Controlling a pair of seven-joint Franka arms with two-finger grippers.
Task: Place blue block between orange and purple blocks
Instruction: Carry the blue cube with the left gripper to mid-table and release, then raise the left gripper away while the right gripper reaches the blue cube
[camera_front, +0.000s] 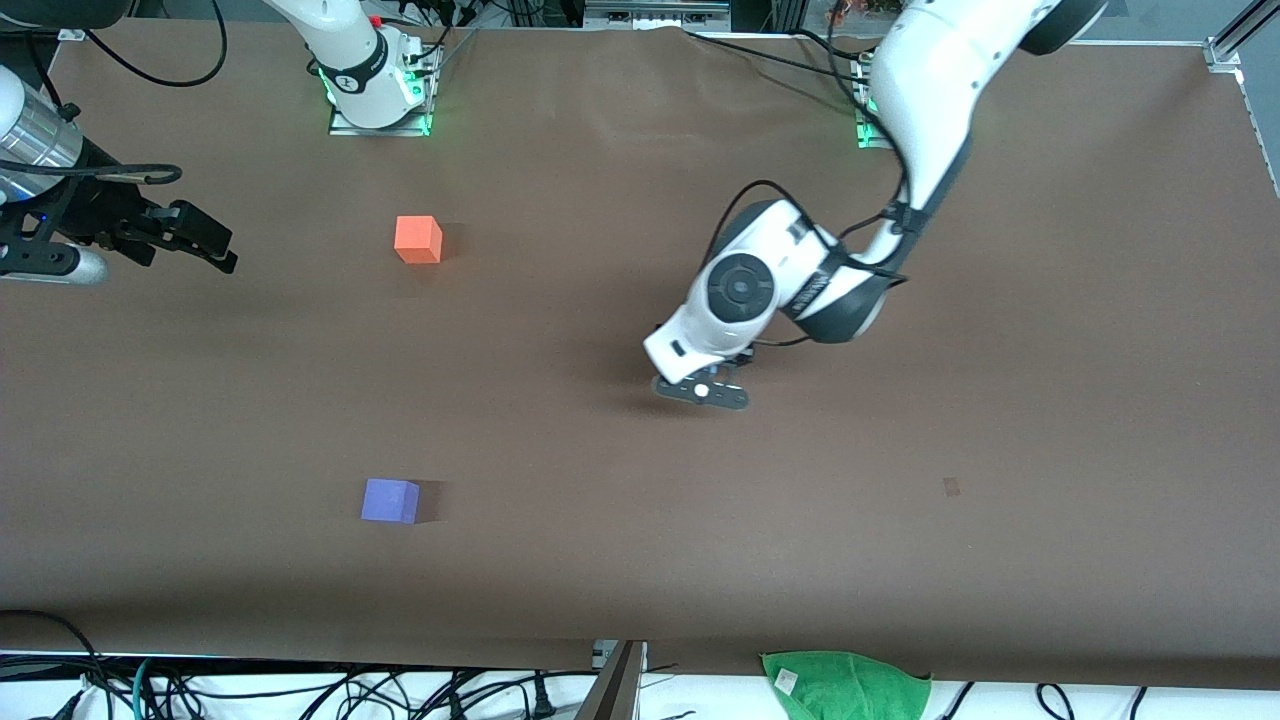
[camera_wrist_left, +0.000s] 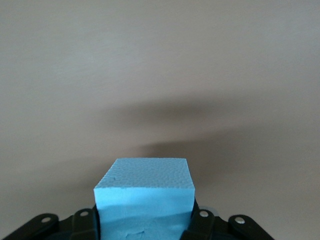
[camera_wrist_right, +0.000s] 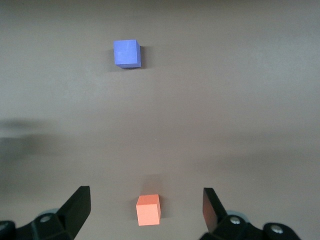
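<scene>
Over mid-table, my left end effector is pinching the blue block; right end effector waits spread wide above the table between the orange and purple blocks, with the purple block nearer the camera.

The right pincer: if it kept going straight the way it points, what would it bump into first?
Probably the bare table, between the orange and purple blocks; depth is hard to judge.
</scene>
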